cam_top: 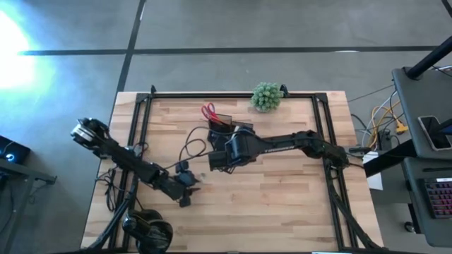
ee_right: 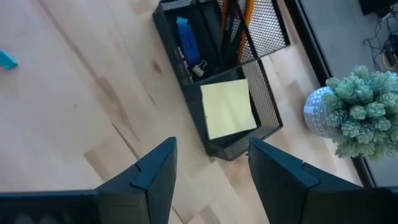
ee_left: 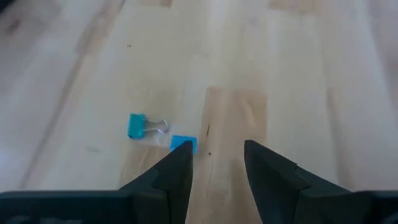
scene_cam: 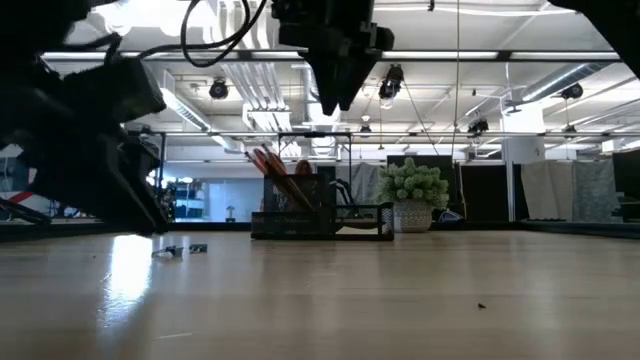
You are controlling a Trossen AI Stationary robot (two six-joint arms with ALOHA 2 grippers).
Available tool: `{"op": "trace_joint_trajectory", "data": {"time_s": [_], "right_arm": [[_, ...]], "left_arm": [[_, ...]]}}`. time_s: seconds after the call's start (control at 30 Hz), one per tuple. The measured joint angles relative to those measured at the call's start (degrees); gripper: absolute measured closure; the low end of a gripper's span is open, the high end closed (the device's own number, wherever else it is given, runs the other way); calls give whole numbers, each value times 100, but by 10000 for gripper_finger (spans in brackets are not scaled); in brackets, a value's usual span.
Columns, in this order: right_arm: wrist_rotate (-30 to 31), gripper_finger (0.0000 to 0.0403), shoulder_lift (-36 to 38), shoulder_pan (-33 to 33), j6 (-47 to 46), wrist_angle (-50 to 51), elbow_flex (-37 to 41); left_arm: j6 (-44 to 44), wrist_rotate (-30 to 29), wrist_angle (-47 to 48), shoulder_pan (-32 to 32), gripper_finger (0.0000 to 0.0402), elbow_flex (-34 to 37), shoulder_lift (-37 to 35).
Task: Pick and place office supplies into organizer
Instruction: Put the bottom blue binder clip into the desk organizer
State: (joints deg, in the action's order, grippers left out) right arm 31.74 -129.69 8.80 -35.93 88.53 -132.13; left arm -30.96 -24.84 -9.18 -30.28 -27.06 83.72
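Green plant (cam_top: pixel 267 96) beside organizer (ee_right: pixel 224 112) | headphones (cam_top: pixel 147 231) at near edge

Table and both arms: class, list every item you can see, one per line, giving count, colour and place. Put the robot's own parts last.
Organizer: one, black mesh, far middle of table.
Sticky pad: one, yellow, in an organizer compartment.
Pens: several, orange and dark, upright in the organizer.
Scissors: one, red handles, sticking out of the organizer.
Binder clips: two, blue, on the table by the left gripper; an olive clip in the organizer.
Plant: one, green, far edge.
Headphones: one, black, near-left corner.
Left gripper: open, over the clips.
Right gripper: open, above the organizer.
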Motion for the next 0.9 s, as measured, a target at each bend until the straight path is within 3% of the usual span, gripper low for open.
{"op": "trace_joint_trajectory", "data": {"time_s": [0.27, 0.63, 0.9], "right_arm": [[0, 216, -4, 8, 7, -15, 110], [0, 216, -11, 0, 153, -70, 154], [-1, 216, -11, -20, 156, -89, 155]], "left_arm": [[9, -9, -132, 152, 272, -248, 685], [116, -102, 461, 272, 272, -301, 97], [915, 90, 144, 499, 272, -270, 459]]}}
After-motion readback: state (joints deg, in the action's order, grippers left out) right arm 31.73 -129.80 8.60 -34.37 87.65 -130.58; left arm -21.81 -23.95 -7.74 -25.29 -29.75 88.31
